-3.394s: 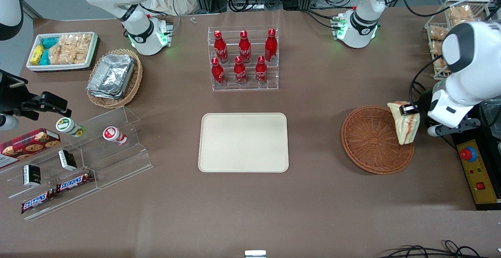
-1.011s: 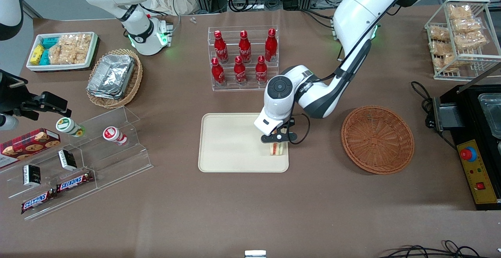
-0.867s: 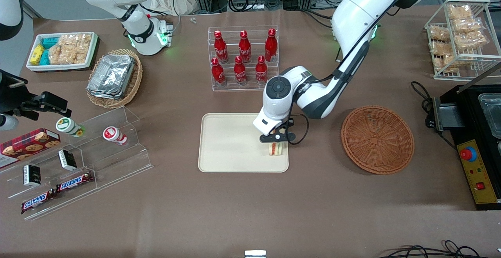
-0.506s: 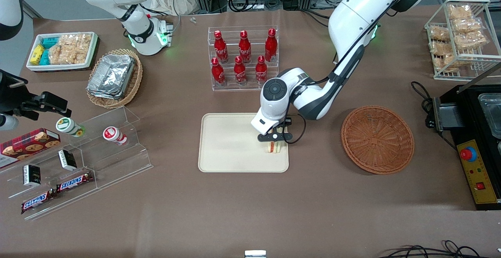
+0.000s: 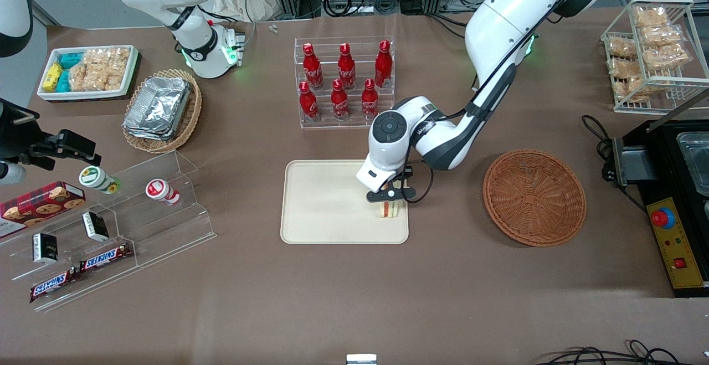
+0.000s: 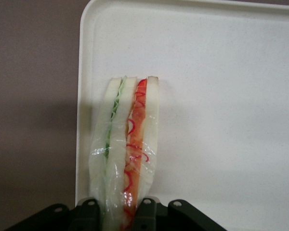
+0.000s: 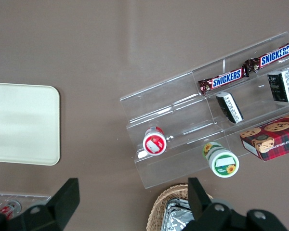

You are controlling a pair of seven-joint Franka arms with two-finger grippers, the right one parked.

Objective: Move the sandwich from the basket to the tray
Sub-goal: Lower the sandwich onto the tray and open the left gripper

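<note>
Gripping the sandwich [image 5: 389, 210] between its two fingers, the left arm's end effector [image 5: 389, 198] sits low over the tray [image 5: 327, 204], at the tray corner nearest the front camera and toward the working arm's end of the bench [image 5: 354, 298]. In the front view this falls just right of the frame's centre. The sandwich stands on edge, its filling layers facing up toward the camera, and it is inside the tray's rim close to the short side. Whether its lower edge already touches the tray surface cannot be told from the front view.

From the left wrist view, the sandwich [image 6: 127, 149] is wrapped in clear film, with green filling along one seam and red-orange along the other, between white bread slices. The black fingers [image 6: 89, 211] press on both outer faces of the wedge. The cream tray [image 6: 221, 96] spreads beneath it, with its rounded corner and one rim just beside the sandwich, and brown bench surface [image 6: 33, 96] past that rim.

The reddish-brown wicker basket [image 5: 534, 198] lies at the right of the front frame, well apart from the tray and toward the working arm's end of the bench, with nothing visible in it. A clear rack of red bottles [image 5: 344, 82] stands farther from the front camera than the tray, at upper centre.
</note>
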